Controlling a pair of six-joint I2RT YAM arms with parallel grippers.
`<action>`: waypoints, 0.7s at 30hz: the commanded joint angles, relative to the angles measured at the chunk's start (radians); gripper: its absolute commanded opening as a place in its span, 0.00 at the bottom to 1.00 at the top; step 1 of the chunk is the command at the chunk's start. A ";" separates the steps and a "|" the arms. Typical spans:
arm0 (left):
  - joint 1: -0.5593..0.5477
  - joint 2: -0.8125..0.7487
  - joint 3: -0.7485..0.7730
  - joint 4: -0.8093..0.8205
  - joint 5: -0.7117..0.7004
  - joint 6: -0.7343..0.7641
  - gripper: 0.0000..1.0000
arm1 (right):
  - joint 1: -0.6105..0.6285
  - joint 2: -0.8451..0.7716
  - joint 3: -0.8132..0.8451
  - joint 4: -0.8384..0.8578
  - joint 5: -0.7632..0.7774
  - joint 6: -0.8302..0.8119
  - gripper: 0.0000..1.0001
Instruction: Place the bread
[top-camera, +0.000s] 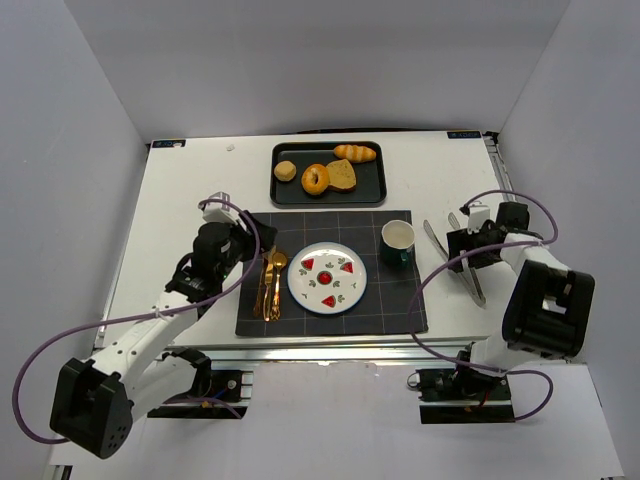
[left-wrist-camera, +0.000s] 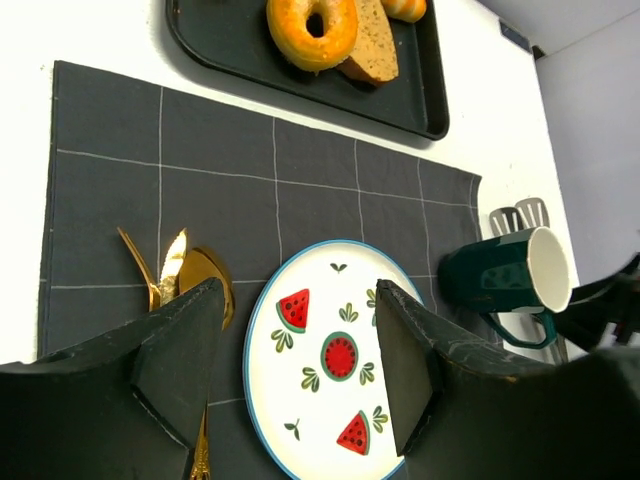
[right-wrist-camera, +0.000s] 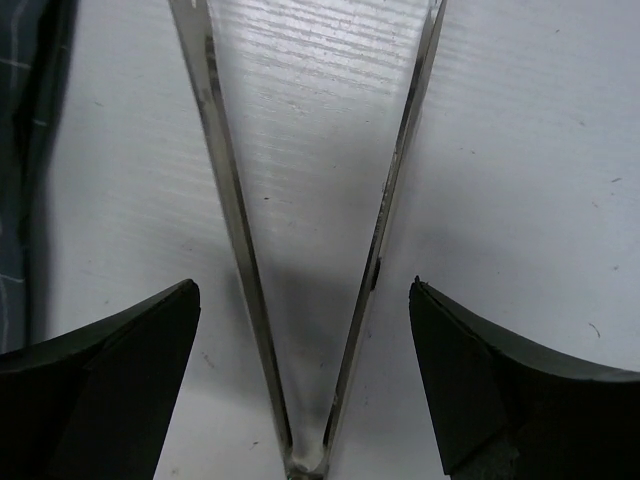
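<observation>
Several breads lie on a black tray (top-camera: 378, 190) at the back: a small round roll (top-camera: 286, 171), a bagel (top-camera: 315, 179), a bread slice (top-camera: 343, 175) and a long golden roll (top-camera: 355, 152). The bagel (left-wrist-camera: 310, 30) and slice (left-wrist-camera: 372, 45) also show in the left wrist view. A white watermelon-patterned plate (top-camera: 327, 278) sits bare on a dark placemat (top-camera: 390, 300). My left gripper (top-camera: 252, 238) is open and empty above the mat, left of the plate (left-wrist-camera: 300, 400). My right gripper (top-camera: 462, 248) is open and straddles metal tongs (right-wrist-camera: 385, 230) lying on the table, not touching them.
A green mug (top-camera: 398, 242) stands on the mat right of the plate. Gold cutlery (top-camera: 271, 283) lies left of the plate. The tongs (top-camera: 476, 285) lie on the white table right of the mat. Grey walls enclose the table.
</observation>
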 joint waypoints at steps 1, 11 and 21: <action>0.000 -0.057 -0.021 0.001 -0.003 -0.015 0.71 | 0.002 0.069 0.053 0.006 0.044 -0.078 0.88; 0.000 -0.150 -0.062 -0.030 -0.040 -0.038 0.71 | 0.016 0.108 0.015 -0.108 0.024 -0.254 0.73; 0.000 -0.131 -0.029 -0.065 -0.034 -0.016 0.71 | 0.018 0.140 0.183 -0.173 -0.124 -0.196 0.10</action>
